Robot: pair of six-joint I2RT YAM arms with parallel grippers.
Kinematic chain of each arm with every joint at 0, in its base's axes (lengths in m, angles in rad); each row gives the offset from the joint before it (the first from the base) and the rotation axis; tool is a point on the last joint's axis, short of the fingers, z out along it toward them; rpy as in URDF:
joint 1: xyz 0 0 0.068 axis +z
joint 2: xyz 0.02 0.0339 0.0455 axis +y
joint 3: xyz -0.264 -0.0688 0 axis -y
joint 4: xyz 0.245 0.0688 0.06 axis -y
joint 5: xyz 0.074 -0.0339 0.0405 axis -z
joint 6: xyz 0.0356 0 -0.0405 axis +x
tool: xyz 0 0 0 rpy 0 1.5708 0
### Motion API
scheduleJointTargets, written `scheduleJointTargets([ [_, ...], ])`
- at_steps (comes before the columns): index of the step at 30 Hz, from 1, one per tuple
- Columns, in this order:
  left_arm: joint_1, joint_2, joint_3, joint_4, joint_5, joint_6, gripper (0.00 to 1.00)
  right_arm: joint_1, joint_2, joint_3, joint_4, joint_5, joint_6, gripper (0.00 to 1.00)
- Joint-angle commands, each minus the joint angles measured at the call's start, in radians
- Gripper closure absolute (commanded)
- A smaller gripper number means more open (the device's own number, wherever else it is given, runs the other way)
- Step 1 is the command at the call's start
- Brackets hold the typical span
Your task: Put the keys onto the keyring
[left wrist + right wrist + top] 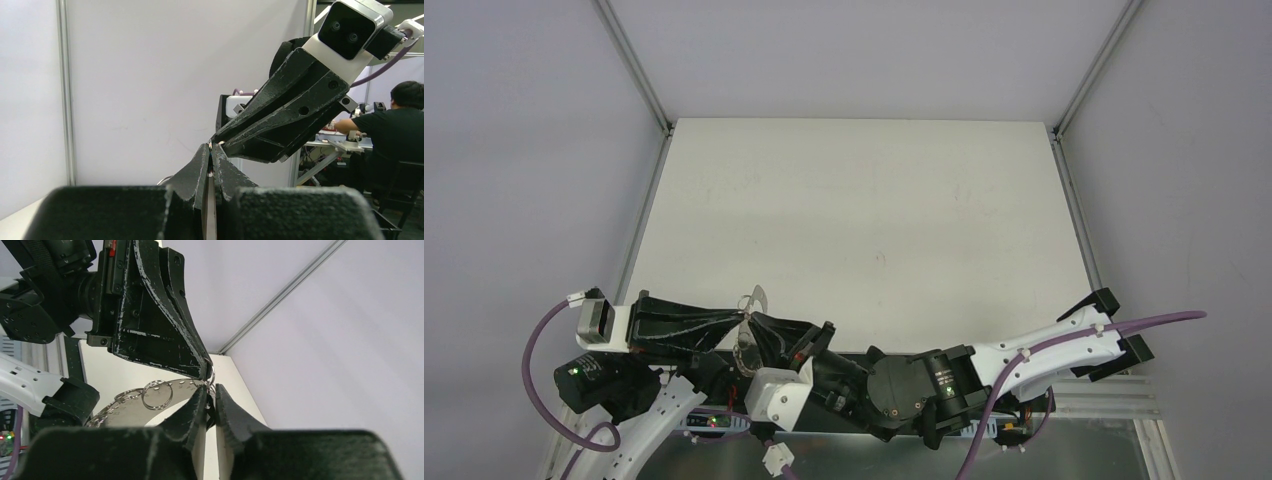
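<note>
The left gripper [740,322] and right gripper [752,318] are matte black, their edges flecked with whitish scuff marks; the keyring [131,392] is silvery grey, its fringe dotted with a row of small round holes. The desk [854,200] is plain off-white; the walls [524,150] are pale lilac-grey; the cables [539,345] are purple; the wrist camera [350,30] is white with a black face.

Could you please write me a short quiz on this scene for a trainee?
1. True or false: the left gripper and the right gripper are far apart.
2. Where is the keyring? A) where the grippers meet B) far from both grippers C) out of sight
3. Fill in: the jaws of both grippers are nearly ___.
Key: 1 false; 2 A; 3 shut.
</note>
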Motion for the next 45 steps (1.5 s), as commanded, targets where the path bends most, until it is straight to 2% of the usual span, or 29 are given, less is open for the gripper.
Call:
scheduleJointTargets([
  [1,0.002,-0.011,0.037,0.057,0.003,-0.011,1.0,-0.005,-0.029,0.007,0.035,0.009,0.018,0.93],
  [3,0.002,-0.012,0.04,0.057,0.003,-0.01,1.0,-0.005,-0.025,0.008,0.029,0.011,0.021,1.0],
  [26,0.002,-0.011,0.056,0.028,0.001,0.01,1.0,-0.026,-0.027,-0.034,0.017,-0.027,0.133,1.0],
  [29,0.002,-0.012,0.053,0.025,0.001,0.008,1.0,-0.026,-0.039,-0.046,0.034,-0.023,0.14,0.84],
  [33,0.002,-0.011,0.051,0.009,-0.003,0.014,1.0,-0.023,-0.075,-0.064,0.03,-0.027,0.185,0.71],
  [38,0.002,-0.009,0.048,-0.021,-0.012,0.029,1.0,-0.022,-0.136,-0.093,0.007,-0.01,0.251,0.61],
  [45,0.002,0.015,0.04,-0.044,-0.018,0.043,1.0,-0.022,-0.22,-0.163,-0.042,0.048,0.353,0.54],
])
